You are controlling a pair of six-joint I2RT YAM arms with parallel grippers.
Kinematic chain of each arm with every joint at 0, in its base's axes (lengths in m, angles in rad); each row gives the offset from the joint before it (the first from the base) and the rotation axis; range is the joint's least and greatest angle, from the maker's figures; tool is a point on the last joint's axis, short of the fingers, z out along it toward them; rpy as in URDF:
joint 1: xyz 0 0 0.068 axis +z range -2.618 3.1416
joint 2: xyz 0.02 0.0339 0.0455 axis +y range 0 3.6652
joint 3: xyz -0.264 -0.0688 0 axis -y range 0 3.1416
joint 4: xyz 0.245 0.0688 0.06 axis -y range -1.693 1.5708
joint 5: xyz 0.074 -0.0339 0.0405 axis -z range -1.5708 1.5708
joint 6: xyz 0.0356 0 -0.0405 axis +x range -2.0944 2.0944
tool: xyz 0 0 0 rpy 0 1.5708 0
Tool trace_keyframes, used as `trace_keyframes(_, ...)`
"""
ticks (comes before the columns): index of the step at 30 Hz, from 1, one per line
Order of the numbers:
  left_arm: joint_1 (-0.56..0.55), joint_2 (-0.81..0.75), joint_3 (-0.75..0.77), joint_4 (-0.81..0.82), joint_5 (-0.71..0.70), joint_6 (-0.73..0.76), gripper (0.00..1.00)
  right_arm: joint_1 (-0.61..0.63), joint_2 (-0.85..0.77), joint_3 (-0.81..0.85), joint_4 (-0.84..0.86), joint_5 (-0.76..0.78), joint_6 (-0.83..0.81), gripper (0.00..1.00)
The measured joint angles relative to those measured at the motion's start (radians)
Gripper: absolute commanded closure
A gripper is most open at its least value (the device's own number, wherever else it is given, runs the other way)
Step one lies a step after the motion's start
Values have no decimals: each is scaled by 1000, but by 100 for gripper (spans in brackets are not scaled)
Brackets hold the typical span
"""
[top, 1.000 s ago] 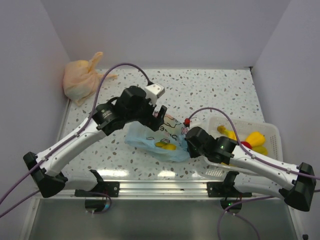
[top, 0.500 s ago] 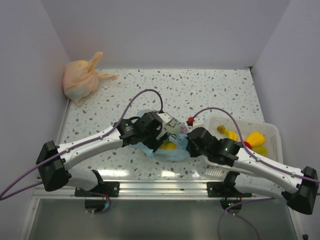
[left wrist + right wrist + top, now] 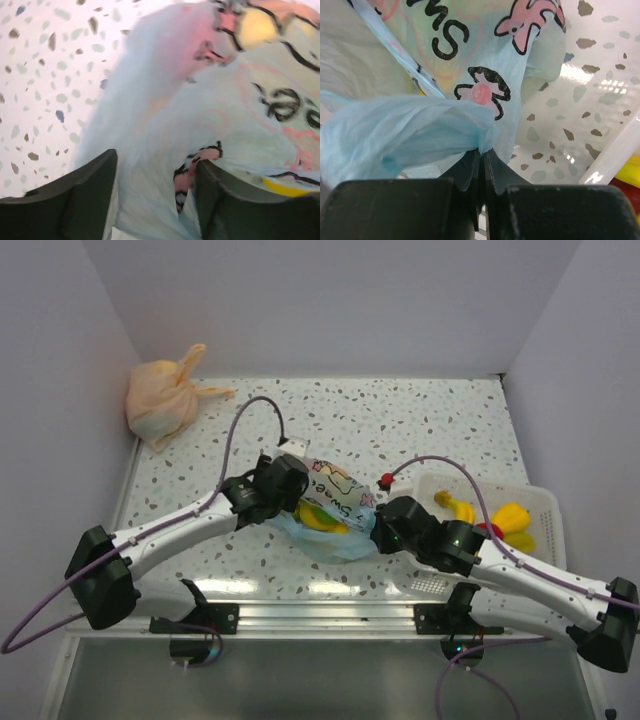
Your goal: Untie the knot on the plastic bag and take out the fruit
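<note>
plastic bag: mid-table, between both arms, near white basket | left gripper: fingers spread, bag fold between them | right gripper: pressed together, pinching the bag's bunched blue plastic

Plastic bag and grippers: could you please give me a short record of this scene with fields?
plastic bag: light blue, printed, between the two arms; yellow fruit shows inside
left gripper: open, fingers either side of a fold of the bag
right gripper: shut on bunched blue plastic of the bag
basket: white, on the right
orange bag: tied, back left corner
</note>
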Motion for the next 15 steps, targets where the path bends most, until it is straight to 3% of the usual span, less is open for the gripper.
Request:
trace_keyframes(4, 193, -62, -43, 28, 9, -60, 61, 0, -29, -3, 54, 14, 32, 100)
trace_keyframes(7, 304, -101, -58, 30, 62, -86, 83, 0, -38, -7, 88, 21, 59, 100)
trace_keyframes(8, 329, -109, -59, 29, 89, -90, 97, 0, -37, -10, 98, 21, 65, 100)
trace_keyframes(15, 401, -173, -50, -11, 270, -104, 100, 0, 3, -1, 77, 57, 70, 100)
